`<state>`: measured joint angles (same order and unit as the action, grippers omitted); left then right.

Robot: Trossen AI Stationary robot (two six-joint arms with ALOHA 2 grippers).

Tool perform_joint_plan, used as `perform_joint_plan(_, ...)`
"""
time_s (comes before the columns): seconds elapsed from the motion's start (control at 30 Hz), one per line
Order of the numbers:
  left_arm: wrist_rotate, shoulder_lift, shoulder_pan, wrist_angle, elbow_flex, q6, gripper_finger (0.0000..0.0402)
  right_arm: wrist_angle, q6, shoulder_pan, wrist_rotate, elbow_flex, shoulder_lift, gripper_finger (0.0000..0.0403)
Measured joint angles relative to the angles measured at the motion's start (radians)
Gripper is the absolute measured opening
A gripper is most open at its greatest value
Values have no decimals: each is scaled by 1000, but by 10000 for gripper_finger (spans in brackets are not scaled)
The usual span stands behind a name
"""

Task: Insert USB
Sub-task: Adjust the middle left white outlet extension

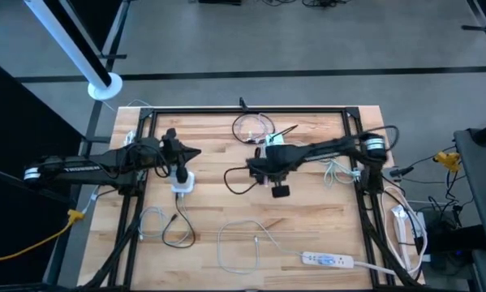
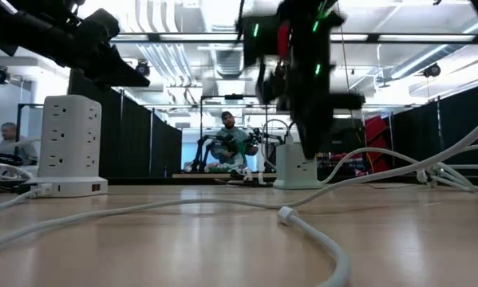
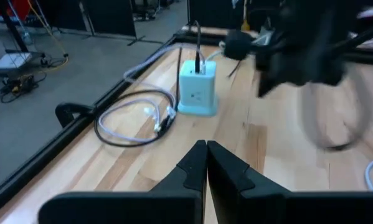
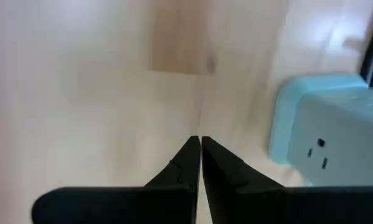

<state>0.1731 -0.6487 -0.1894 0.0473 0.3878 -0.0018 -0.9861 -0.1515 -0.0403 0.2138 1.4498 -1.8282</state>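
A pale blue power tower [image 3: 197, 93] stands upright on the wooden table [image 1: 307, 219], behind the middle. A black USB cable [image 3: 197, 46] rises from the tower's top, where its end sticks in. My right gripper [image 4: 200, 144] is shut and holds nothing. It points steeply down at bare wood just beside the tower [image 4: 329, 130], near the table's middle [image 1: 257, 168]. My left gripper [image 3: 206, 149] is also shut and holds nothing. It waits above the left side of the table [image 1: 198, 154], pointing toward the tower.
A second, white power tower [image 1: 183, 182] stands under my left arm. Coiled cables [image 3: 136, 115] lie behind the blue tower. A black cable loop [image 1: 236, 180], a white cable [image 1: 243, 243] and a power strip [image 1: 328, 259] lie toward the near edge. A black frame [image 1: 243, 109] rims the table.
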Motion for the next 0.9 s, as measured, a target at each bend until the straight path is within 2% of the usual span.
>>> perform_joint_plan(0.17, 14, -9, 0, -41, 0, 30, 0, 15, 47, 91, -38, 0, 115, 0)
perform_joint_plan(0.3, 69, -21, 0, -65, 1, 46, 0, 42, 83, 91, -30, 0, 270, 0)
perform_joint_plan(0.43, 69, -25, 0, -66, 3, 43, 0, 143, 61, 93, -30, -50, 432, 0)
perform_joint_plan(0.6, 69, -26, 0, -67, 3, 42, 0, 317, 21, 85, -30, -222, 660, 0)
perform_joint_plan(0.77, 69, -29, 0, -71, 3, 42, 0, 465, 47, 60, -34, -447, 889, 0)
perform_joint_plan(0.9, 16, -20, 3, -96, 3, 19, 0, 596, 86, 59, -36, -604, 1015, 0)
